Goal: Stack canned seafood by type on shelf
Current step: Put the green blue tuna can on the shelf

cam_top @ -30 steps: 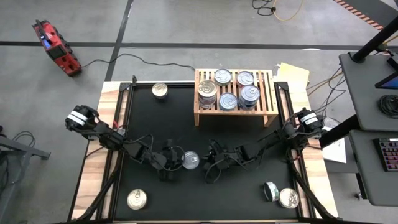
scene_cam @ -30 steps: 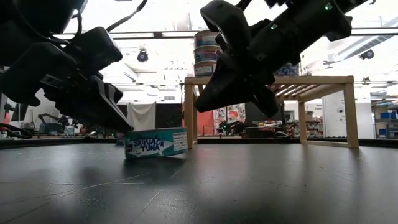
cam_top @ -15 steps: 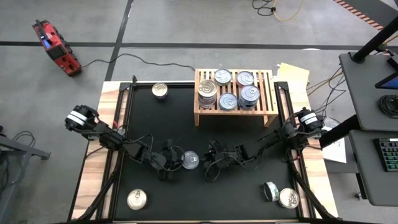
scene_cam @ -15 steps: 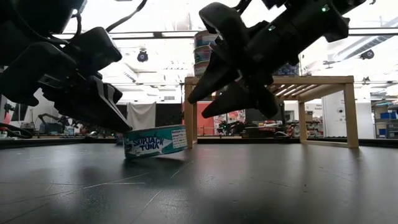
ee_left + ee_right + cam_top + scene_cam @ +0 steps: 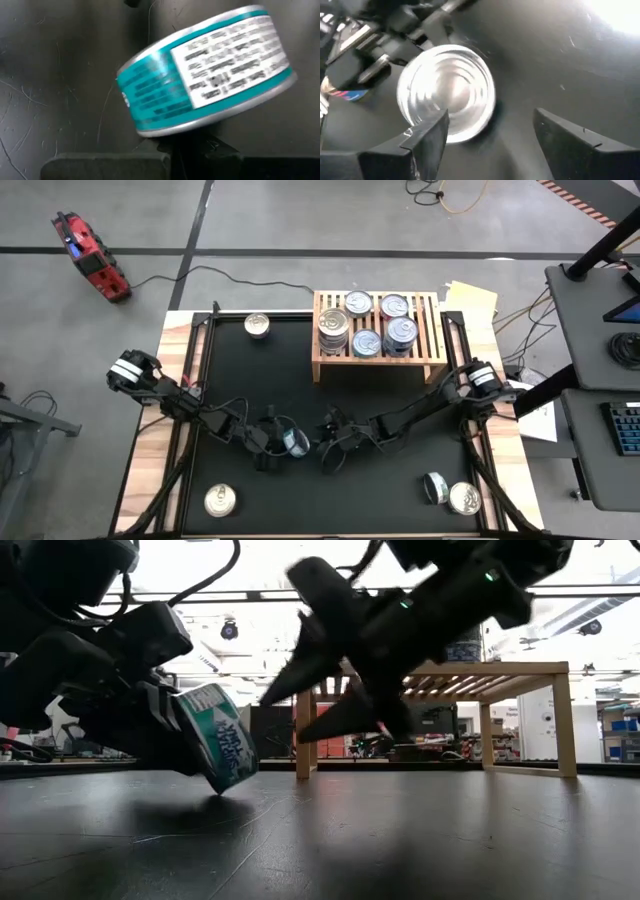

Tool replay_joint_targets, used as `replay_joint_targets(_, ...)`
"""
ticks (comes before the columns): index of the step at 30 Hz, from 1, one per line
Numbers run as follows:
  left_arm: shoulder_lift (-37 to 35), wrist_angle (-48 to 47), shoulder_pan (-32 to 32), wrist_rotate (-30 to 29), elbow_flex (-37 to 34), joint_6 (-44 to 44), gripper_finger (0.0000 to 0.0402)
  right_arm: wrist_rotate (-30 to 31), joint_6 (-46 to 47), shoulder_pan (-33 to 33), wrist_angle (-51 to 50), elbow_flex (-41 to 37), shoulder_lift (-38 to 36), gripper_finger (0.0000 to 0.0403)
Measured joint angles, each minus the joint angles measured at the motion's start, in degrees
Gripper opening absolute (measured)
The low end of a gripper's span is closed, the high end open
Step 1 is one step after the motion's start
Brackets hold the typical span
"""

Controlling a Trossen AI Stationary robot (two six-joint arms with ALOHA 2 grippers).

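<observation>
— Around the mat (image 5: pixel 390 410), what else sits there?

— Loose tins: one at the far left corner (image 5: pixel 257 326), one at the near left (image 5: pixel 220 501), two at the near right, one of them on its edge (image 5: pixel 436 487) beside one lying flat (image 5: pixel 463 498). At the far right stands the shelf (image 5: pixel 432 330), carrying more tins (image 5: pixel 334 328), some stacked. Nothing lies between the two grippers but the teal tin.

— And the surface, the room?

— Black scuffed mat on a wood-edged table (image 5: pixel 150 470). Grey floor beyond with a red tool (image 5: pixel 90 252) and a cable on the far left, a dark desk (image 5: pixel 595 320) to the right, papers (image 5: pixel 470 300) by the shelf. The low view shows a bright ceiling and lights behind the shelf legs.

— Where is the teal tin?

— Mid-mat, slightly left of centre. The teal tin (image 5: pixel 215 735) is tilted up on its rim, one edge touching the mat, its label side facing the low camera. The left gripper (image 5: pixel 272 432) is clamped on it from the left; the left wrist view shows the tin just past the dark fingers (image 5: pixel 190 150).

— And the right one?

— The right gripper (image 5: pixel 330 442) hangs just right of the tin, fingers (image 5: pixel 300 670) spread wide, holding nothing. Its wrist view looks straight at the tin's silver lid (image 5: pixel 447 95), which sits beyond and between the parted fingertips, not touching them.
</observation>
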Motion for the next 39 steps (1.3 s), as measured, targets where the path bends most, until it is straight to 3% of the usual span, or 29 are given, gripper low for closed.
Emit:
replay_joint_targets(5, 0.0, 1.5, 0.0, 0.0, 0.1, -0.2, 0.0, -0.5, -7.6, 1.0, -3.9, 5.2, 2.5, 0.0296)
replay_joint_targets(10, 0.0, 4.2, -0.3, 0.1, 0.2, -0.4, 0.0, -0.1, -9.5, 1.5, -13.7, 10.3, 2.7, 0.0309)
replay_joint_targets(21, 0.1, 9.3, -0.4, 1.6, 0.7, -4.0, 0.0, 5.3, -7.2, 4.4, -15.6, 12.7, 2.8, 0.0296)
replay_joint_targets(31, 0.2, 10.2, -0.4, 6.6, 0.8, -6.1, 0.0, 4.3, 0.9, 4.4, -18.4, 12.5, 2.9, 0.0277)
replay_joint_targets(39, 0.2, 12.4, -0.5, 7.5, 0.8, -4.3, 0.0, 4.0, 2.4, 4.4, -18.5, 12.6, 2.9, 0.0294)
